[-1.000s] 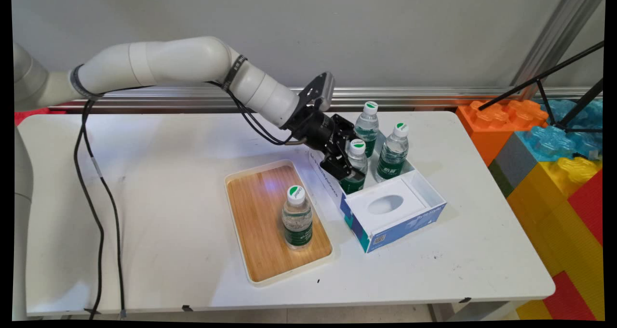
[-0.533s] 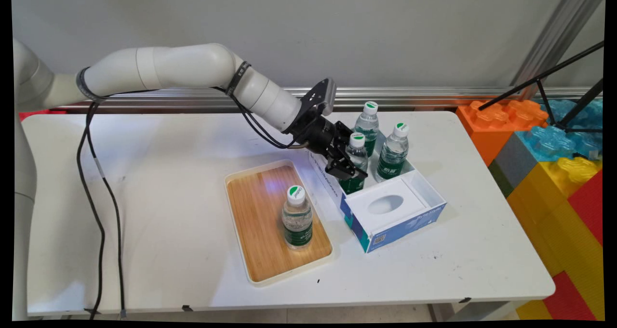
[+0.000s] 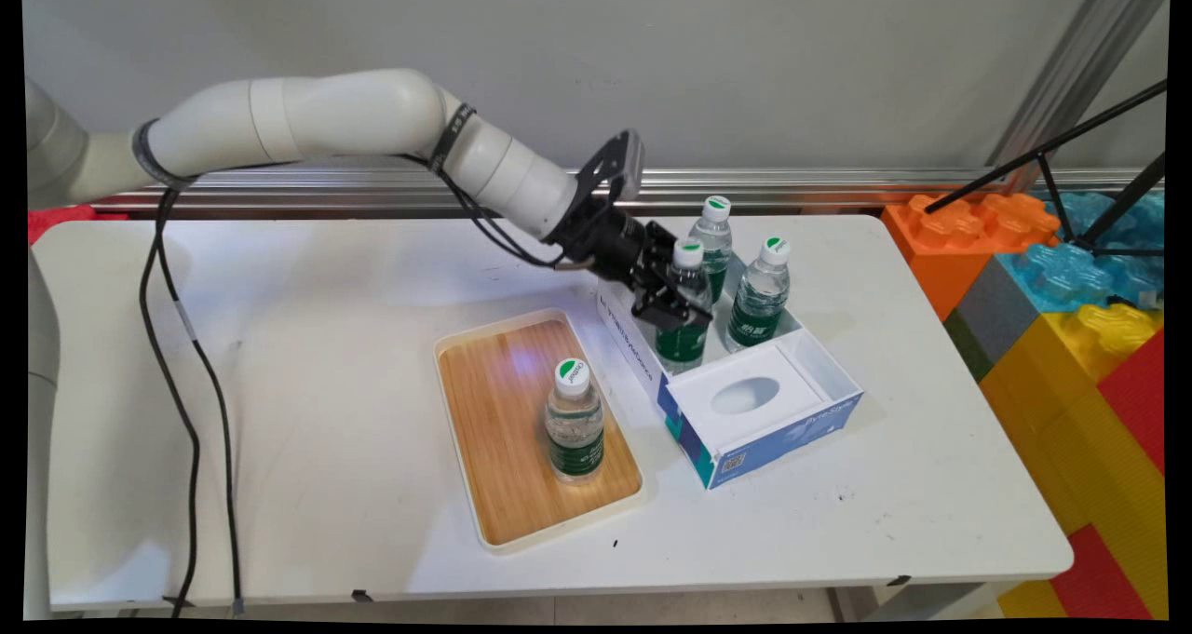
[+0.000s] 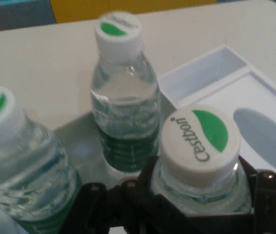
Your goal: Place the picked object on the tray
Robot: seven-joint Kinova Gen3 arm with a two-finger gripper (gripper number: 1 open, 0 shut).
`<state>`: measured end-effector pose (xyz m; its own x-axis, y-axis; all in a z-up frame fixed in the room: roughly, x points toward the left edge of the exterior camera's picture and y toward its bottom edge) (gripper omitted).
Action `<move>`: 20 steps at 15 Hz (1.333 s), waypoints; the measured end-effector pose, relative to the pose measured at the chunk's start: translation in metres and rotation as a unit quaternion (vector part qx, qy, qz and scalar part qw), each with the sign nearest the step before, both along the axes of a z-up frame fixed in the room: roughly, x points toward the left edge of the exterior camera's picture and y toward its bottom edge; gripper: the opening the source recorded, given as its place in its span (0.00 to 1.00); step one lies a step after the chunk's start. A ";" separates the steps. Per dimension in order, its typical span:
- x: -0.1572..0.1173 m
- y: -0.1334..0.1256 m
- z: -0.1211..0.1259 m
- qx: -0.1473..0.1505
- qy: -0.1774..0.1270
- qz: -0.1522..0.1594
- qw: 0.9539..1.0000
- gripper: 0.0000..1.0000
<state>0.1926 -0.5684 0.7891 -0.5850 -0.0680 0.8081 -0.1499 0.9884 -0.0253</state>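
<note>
gripper (image 3: 672, 306): clamped round a water bottle (image 3: 684, 310)
beyond it: two bottles (image 3: 759, 294) in the box (image 3: 745, 401)
nearer, below: tray (image 3: 494, 420)

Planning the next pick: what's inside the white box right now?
Inside the white box, two upright bottles and a third bottle clamped in the pincer, plus a white insert. The box floor under them is hidden.

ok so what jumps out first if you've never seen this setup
The black claw shut on a water bottle, lifted a little, with two more standing in the far end of the blue and white box right of centre. Next, a lone bottle upright on the wooden tray left of the box. Then the big bright toy bricks stacked off the table's right end.
</note>
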 end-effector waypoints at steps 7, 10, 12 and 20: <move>0.006 0.003 0.068 -0.002 0.015 0.041 0.999 0.00; 0.027 0.017 0.099 0.006 -0.007 0.061 0.998 0.00; 0.042 0.028 0.111 0.011 -0.020 0.069 0.997 0.00; 0.137 0.085 0.121 0.007 -0.056 0.078 0.995 0.00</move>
